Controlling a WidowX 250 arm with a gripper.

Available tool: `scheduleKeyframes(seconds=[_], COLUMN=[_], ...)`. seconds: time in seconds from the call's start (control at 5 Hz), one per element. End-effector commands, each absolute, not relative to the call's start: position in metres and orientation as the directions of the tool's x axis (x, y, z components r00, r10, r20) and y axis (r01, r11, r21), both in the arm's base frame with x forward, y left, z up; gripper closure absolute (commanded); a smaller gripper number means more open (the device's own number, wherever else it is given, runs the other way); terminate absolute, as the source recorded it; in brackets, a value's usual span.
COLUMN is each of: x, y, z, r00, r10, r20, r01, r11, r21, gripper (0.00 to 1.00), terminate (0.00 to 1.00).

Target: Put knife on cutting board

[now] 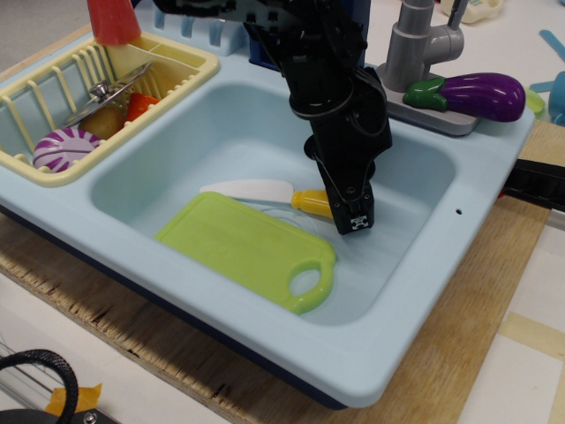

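The small toy knife (265, 193) lies in the sink (415, 177) near its middle, just behind the lime-green cutting board (243, 243), and the gripper (351, 219) seems to pinch its yellow handle, probably the best hold since it looks light, stiff and slippery.
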State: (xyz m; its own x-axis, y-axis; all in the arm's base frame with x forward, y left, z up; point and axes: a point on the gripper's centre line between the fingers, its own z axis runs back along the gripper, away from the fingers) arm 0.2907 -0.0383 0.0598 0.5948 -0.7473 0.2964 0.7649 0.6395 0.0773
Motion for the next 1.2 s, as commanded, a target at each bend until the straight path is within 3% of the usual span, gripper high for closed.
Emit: scheduleKeyframes(seconds=[0.0,0.4,0.6,1.0], x=[0.298,0.314,0.307,0.262], y=[-0.034,-0.031,-0.044,-0.061], z=[0.071,0.113,0.124,0.118], r00=[0.555,0.473,0.511,0.595], r10=[-0.791,-0.858,-0.837,-0.769], r20=[0.257,0.199,0.194,0.233], r01=[0.787,0.829,0.819,0.774], r11=[0.600,0.510,0.543,0.627], r21=[0.145,0.227,0.184,0.091], gripper=[1.00,1.00,1.00,1.00], terminate=[0.00,0.00,0.00,0.00])
